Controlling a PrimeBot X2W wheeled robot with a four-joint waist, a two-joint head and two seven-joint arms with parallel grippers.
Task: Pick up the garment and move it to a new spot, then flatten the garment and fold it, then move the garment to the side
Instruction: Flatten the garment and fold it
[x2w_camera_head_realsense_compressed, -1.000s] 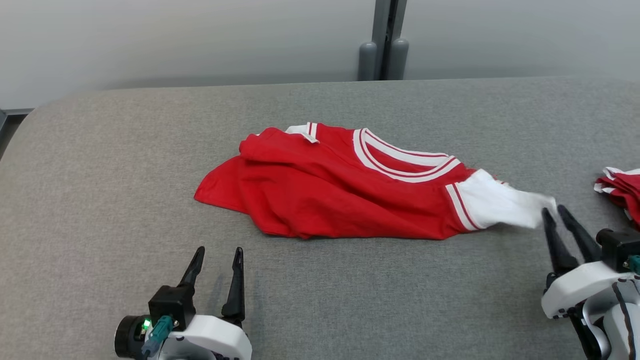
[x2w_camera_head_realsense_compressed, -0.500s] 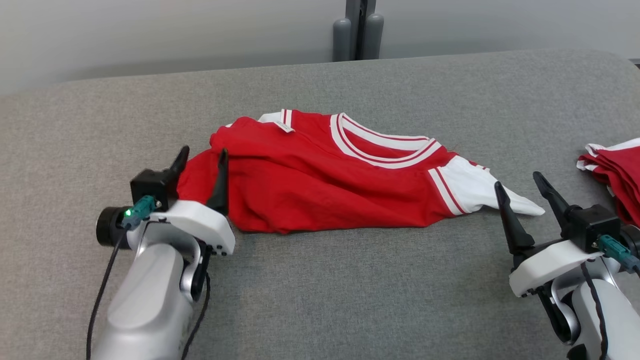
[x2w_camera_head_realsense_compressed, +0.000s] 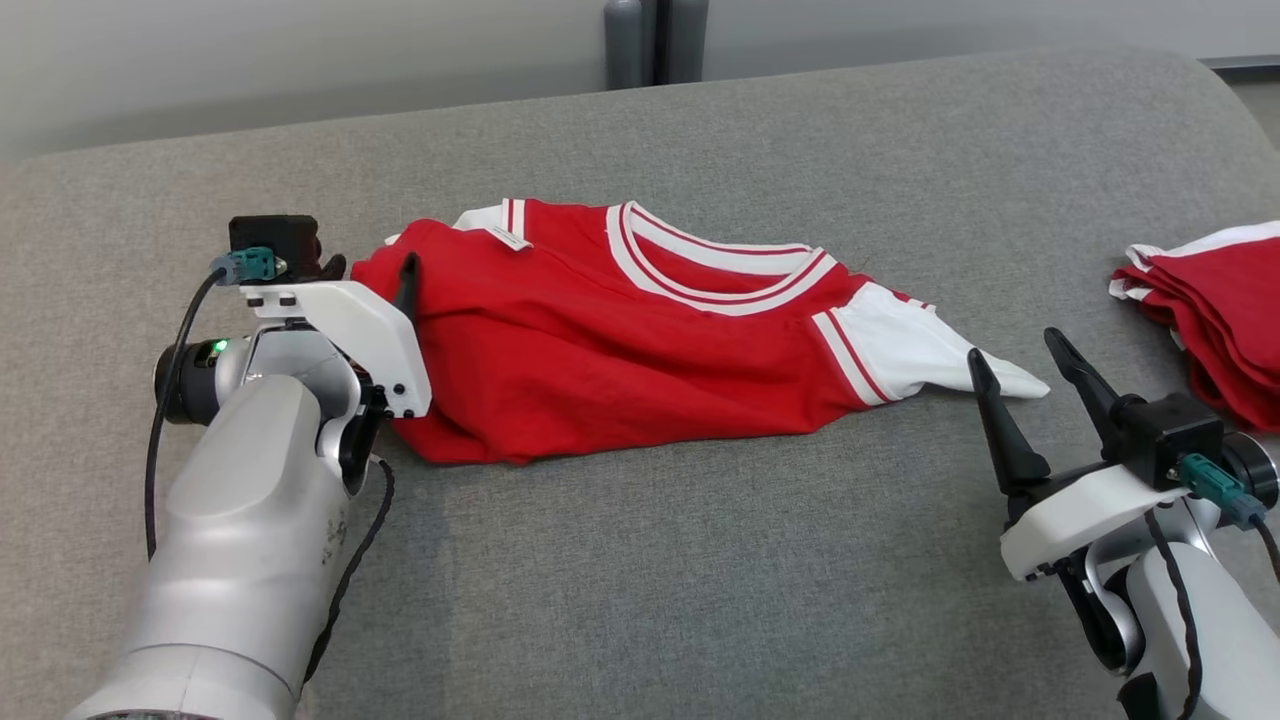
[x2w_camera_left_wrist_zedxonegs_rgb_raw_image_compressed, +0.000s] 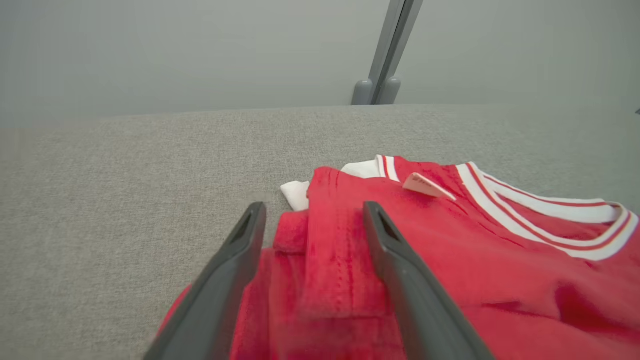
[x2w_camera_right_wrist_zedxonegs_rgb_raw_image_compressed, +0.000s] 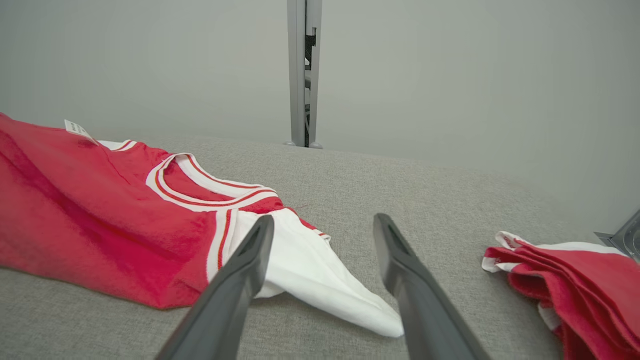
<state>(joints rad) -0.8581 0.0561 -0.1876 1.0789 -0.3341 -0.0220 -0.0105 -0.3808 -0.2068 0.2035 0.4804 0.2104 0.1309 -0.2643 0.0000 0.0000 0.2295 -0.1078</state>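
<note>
White tag (x2w_camera_head_realsense_compressed: 510, 238) on garment (x2w_camera_head_realsense_compressed: 620, 370), unreadable.

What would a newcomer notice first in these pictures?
A red shirt with white trim lies crumpled in the middle of the grey table. The left claw is open at its left edge, the right claw open near the white sleeve. A pile of similar red cloth lies at the far right.
</note>
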